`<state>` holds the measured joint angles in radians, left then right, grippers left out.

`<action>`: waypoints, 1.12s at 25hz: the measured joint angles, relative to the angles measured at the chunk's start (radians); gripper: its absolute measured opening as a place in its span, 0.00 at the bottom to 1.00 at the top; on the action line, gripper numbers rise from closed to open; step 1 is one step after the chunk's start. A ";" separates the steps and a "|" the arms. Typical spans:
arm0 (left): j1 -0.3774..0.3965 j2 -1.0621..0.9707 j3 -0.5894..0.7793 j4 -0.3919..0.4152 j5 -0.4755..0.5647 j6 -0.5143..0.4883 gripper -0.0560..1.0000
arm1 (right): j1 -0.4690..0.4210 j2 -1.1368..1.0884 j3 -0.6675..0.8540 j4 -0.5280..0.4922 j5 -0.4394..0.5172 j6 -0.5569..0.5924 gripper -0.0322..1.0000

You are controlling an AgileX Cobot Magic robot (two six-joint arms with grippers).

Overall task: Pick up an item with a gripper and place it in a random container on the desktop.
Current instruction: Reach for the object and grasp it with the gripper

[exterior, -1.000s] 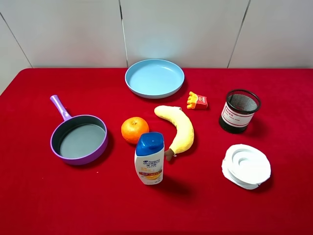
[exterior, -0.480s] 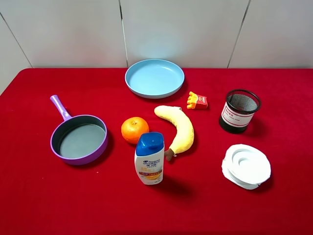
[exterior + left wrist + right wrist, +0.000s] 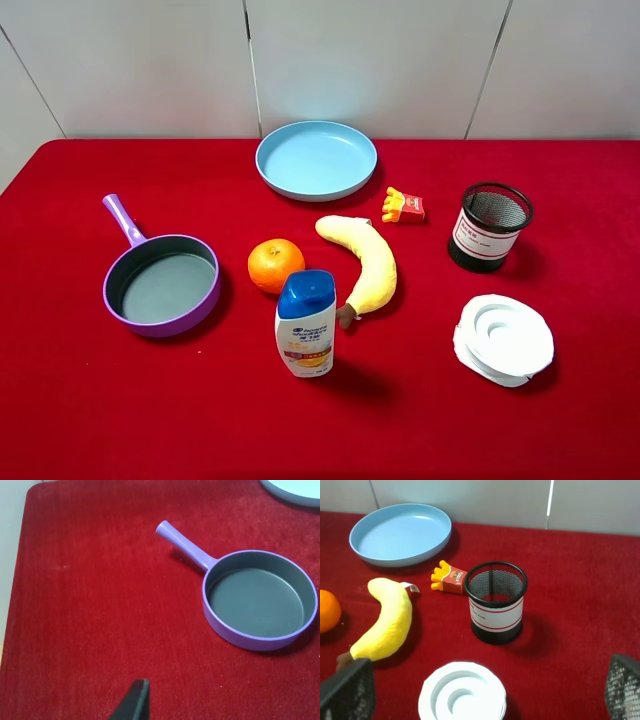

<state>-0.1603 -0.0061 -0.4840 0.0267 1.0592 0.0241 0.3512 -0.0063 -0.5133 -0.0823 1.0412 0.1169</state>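
Note:
The pale-yellow toy banana [image 3: 367, 262] lies on the red cloth desktop [image 3: 80, 400], its brown stem tip toward the front. It also shows in the right wrist view [image 3: 387, 620]. The light-blue plate [image 3: 316, 160] sits empty at the back centre, and shows in the right wrist view [image 3: 400, 534]. No arm shows in the exterior high view. My right gripper [image 3: 485, 700] is open and empty, its mesh-textured fingers [image 3: 347, 690] wide apart, well short of the banana. Of my left gripper only one black fingertip [image 3: 135, 702] shows, above bare cloth.
A purple frying pan [image 3: 160, 283] sits at the left. An orange [image 3: 275, 265] and an upright shampoo bottle [image 3: 305, 322] stand left of the banana. A red fries toy [image 3: 404, 206], a black mesh cup [image 3: 488, 227] and a white round holder [image 3: 503, 339] are at the right.

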 joint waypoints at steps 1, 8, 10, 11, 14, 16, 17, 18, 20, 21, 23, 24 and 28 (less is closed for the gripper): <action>0.000 0.000 0.000 0.000 0.000 0.000 0.99 | 0.000 0.000 0.000 0.000 0.000 0.001 0.70; 0.000 0.000 0.000 0.000 0.000 0.000 0.99 | 0.000 0.049 0.000 0.001 -0.012 0.001 0.70; 0.000 0.000 0.000 0.000 0.000 0.000 0.99 | 0.000 0.089 -0.002 0.003 -0.037 0.001 0.70; 0.000 0.000 0.000 0.000 0.000 0.000 0.99 | 0.000 0.118 -0.004 0.005 -0.049 0.001 0.70; 0.000 0.000 0.000 0.000 0.000 0.000 0.99 | 0.000 0.191 -0.027 0.006 -0.075 0.001 0.70; 0.000 0.000 0.000 0.000 0.000 0.000 0.99 | 0.000 0.247 -0.051 0.006 -0.087 0.001 0.70; 0.000 0.000 0.000 0.000 0.000 0.000 0.99 | 0.000 0.272 -0.063 0.007 -0.090 0.001 0.70; 0.000 0.000 0.000 0.000 0.000 0.000 0.99 | 0.000 0.304 -0.074 0.008 -0.093 0.001 0.70; 0.000 0.000 0.000 0.000 0.000 0.000 0.99 | 0.000 0.354 -0.096 0.008 -0.109 0.001 0.70; 0.000 0.000 0.000 0.000 0.000 0.000 0.99 | 0.000 0.380 -0.106 0.008 -0.113 0.000 0.70; 0.000 0.000 0.000 0.000 0.000 0.000 0.99 | 0.000 0.428 -0.128 0.009 -0.115 -0.002 0.70; 0.000 0.000 0.000 0.000 0.000 0.000 0.99 | 0.000 0.454 -0.140 0.010 -0.116 -0.008 0.70; 0.000 0.000 0.000 0.000 0.000 0.000 0.99 | 0.000 0.543 -0.176 0.021 -0.148 -0.043 0.70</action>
<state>-0.1603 -0.0061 -0.4840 0.0267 1.0592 0.0241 0.3512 0.5370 -0.6895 -0.0608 0.8927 0.0742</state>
